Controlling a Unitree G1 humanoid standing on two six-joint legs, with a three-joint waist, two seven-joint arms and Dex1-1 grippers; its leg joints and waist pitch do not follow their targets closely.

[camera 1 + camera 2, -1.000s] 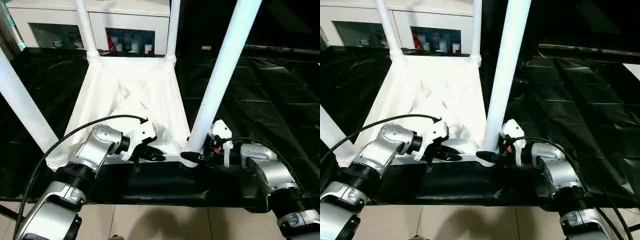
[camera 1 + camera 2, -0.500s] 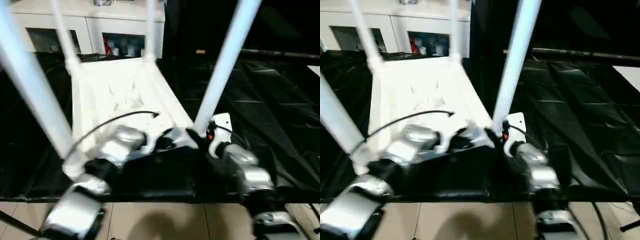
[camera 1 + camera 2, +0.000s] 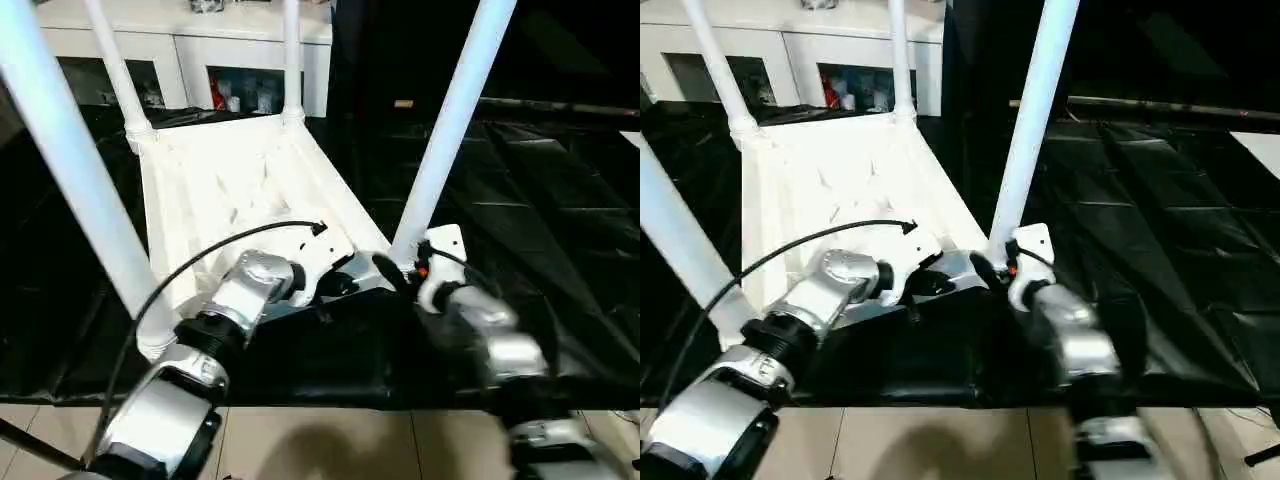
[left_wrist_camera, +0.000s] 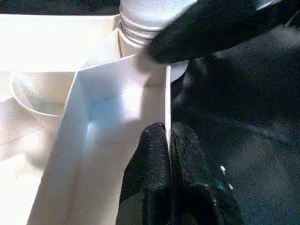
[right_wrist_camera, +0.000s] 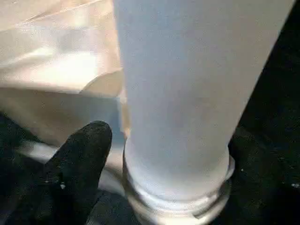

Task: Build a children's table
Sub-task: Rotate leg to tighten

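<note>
The children's table (image 3: 240, 180) lies upside down on the black cloth, its ribbed underside up and all its white legs standing. My left gripper (image 4: 168, 140) is shut on the thin rim wall (image 4: 167, 93) of the tabletop's near edge, close to the near right corner. My right gripper (image 3: 395, 270) sits at the base of the near right leg (image 3: 450, 130). In the right wrist view that leg (image 5: 187, 93) stands between the gripper's black fingers (image 5: 79, 159), which are open with a small gap to its threaded base.
The near left leg (image 3: 70, 170) rises close to my left forearm. The black-cloth work table (image 3: 560, 180) stretches to the right. A white cabinet (image 3: 200, 40) with small items stands behind. Tiled floor (image 3: 320, 440) lies below the table's front edge.
The table has shifted and turned on the cloth, moved by the grippers. Both grippers stay at the table's near right corner, the left still pinching the rim, the right still at the leg's base.
</note>
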